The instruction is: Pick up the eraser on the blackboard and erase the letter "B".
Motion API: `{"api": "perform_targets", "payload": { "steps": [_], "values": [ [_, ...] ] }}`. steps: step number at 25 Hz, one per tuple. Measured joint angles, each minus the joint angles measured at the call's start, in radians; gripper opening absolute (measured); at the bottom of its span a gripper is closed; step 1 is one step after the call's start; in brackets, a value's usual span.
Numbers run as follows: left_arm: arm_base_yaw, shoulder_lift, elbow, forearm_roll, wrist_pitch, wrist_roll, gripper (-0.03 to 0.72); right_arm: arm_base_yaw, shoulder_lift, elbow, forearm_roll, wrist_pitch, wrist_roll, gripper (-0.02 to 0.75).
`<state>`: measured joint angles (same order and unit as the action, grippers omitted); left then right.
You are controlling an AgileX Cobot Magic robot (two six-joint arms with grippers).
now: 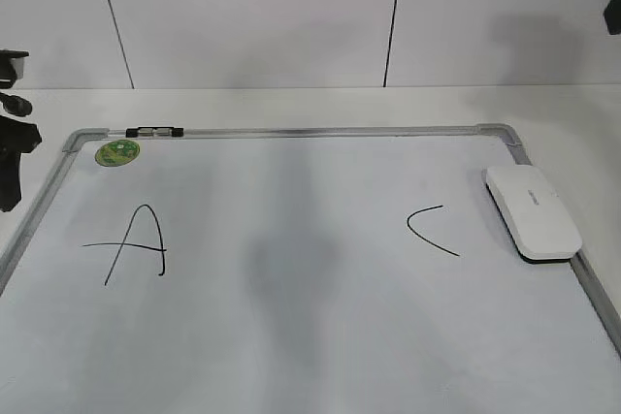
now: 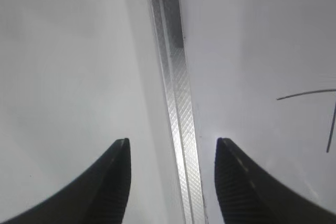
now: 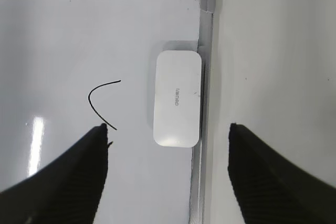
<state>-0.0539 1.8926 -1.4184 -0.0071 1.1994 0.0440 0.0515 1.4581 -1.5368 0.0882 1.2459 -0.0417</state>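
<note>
The eraser (image 1: 533, 210) is lying on the whiteboard (image 1: 310, 336), touching its right frame, just right of the "C" (image 1: 432, 230). Both the right gripper (image 3: 168, 166) and left gripper (image 2: 172, 182) are hanging wide open, holding nothing.

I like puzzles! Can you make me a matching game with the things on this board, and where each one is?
Things:
1. eraser
2. green sticker
3. letter A
4. black and silver clip

Places:
a. lying along the top frame
b. top left corner of the board
c. against the right frame, next to the C
d. written on the left half of the board

Pairs: 1-c, 2-b, 3-d, 4-a
</note>
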Motion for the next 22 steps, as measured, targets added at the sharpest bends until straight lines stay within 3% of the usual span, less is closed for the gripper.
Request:
{"api": "perform_targets", "payload": {
  "steps": [10, 22],
  "values": [
    [0.0, -0.044, 0.019, 0.007, 0.01, 0.0, 0.392, 0.0, -0.197, 0.18, -0.018, 0.006, 0.0, 0.551],
    [0.0, -0.347, 0.222, 0.007, 0.014, -0.002, 0.363, 0.0, -0.527, 0.388, -0.034, 0.01, 0.0, 0.551]
  ]
}}
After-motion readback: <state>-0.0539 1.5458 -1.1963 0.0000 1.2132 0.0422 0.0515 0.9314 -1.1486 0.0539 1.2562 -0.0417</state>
